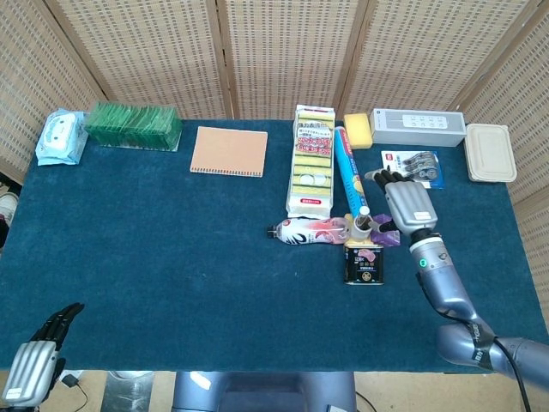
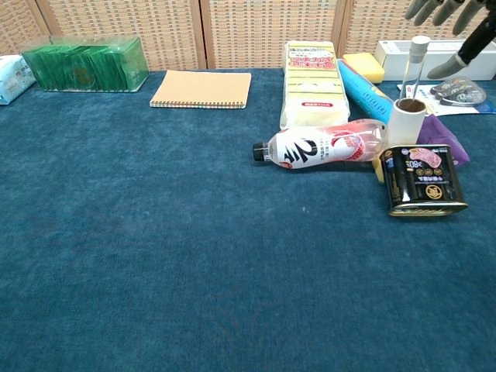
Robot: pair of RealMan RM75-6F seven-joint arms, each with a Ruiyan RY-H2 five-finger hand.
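My right hand (image 1: 410, 204) hovers with fingers spread and holds nothing, just right of a white upright roll (image 1: 362, 226) with a thin clear handle (image 2: 415, 62). In the chest view only the right hand's fingertips (image 2: 453, 23) show, at the top right above the roll (image 2: 407, 122). A bottle (image 1: 310, 230) lies on its side left of the roll, and a black tin (image 1: 363, 262) stands in front of it. A purple packet (image 2: 440, 138) lies behind the tin. My left hand (image 1: 34, 360) hangs low past the table's near left corner, fingers stretched out, touching nothing.
A sponge pack (image 1: 312, 161), blue tube (image 1: 347, 172), yellow sponge (image 1: 358, 130), white box (image 1: 418, 127), tape packet (image 1: 414, 168) and beige container (image 1: 490, 153) fill the back right. A notebook (image 1: 228, 151), green box (image 1: 134, 125) and wipes (image 1: 60, 137) line the back left.
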